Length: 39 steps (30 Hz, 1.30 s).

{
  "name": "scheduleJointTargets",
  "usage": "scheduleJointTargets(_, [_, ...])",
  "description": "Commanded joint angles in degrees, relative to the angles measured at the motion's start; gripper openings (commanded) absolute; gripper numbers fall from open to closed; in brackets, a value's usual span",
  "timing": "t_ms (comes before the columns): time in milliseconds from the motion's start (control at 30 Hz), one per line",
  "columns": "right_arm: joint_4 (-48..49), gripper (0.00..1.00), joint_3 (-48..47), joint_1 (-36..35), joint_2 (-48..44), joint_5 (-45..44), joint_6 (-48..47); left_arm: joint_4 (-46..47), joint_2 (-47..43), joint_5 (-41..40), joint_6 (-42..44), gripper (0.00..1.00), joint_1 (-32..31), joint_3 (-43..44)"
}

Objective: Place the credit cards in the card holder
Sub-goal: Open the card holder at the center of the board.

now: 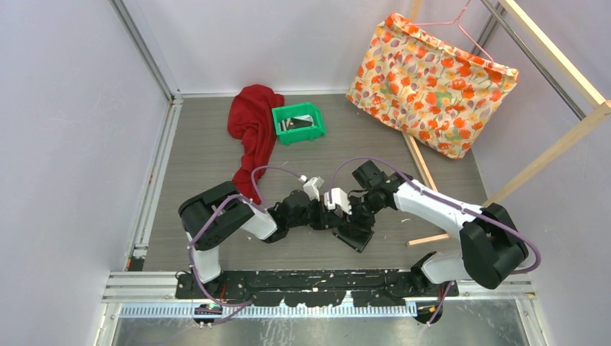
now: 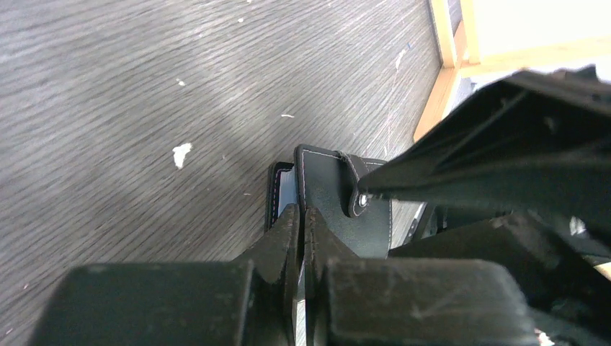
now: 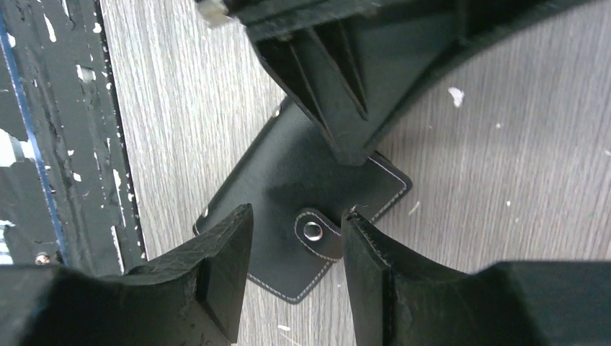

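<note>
The black card holder (image 1: 358, 236) lies on the table between the two arms, with its snap tab (image 3: 314, 231) on top. My left gripper (image 2: 302, 215) is at its slightly parted side edge (image 2: 285, 189). It is shut on the black stitched edge of the card holder. My right gripper (image 3: 297, 214) is open and hangs just above the card holder (image 3: 288, 173), its fingers either side of the snap tab. Cards lie in the green bin (image 1: 314, 132) at the back.
A red cloth (image 1: 252, 130) lies left of the bin. A floral bag (image 1: 432, 83) hangs at the back right on a wooden rack (image 1: 547, 144). A wooden slat (image 1: 421, 167) lies on the table. A black rail (image 3: 65, 144) runs along the near edge.
</note>
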<state>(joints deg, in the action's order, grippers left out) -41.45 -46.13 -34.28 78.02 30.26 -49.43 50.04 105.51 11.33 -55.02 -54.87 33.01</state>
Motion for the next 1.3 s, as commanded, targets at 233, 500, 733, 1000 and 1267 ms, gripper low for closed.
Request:
scheduleJointTargets(233, [7.15,0.48,5.31,-3.91,1.90,-10.20,-1.42,-1.65,0.82,2.68,-6.94,0.00,2.21,-0.23])
scheduleJointTargets(500, [10.07,0.24,6.84,-4.06,3.73,-16.36,-1.79,2.09,2.40,4.52,-8.19,0.00,3.21,-0.93])
scheduleJointTargets(733, [7.43,0.05,2.58,-1.10,-0.34,-13.19,2.82,2.52,1.79,4.28,-7.55,0.00,4.48,-2.87])
scheduleJointTargets(1000, [0.42,0.47,0.56,-0.89,-2.41,-9.70,4.35,2.98,3.22,5.14,-8.33,0.00,4.60,-1.51])
scheduleJointTargets(1267, [6.15,0.53,2.78,-3.33,1.32,-13.41,5.97,3.82,3.49,5.37,-8.83,0.00,4.60,-1.57])
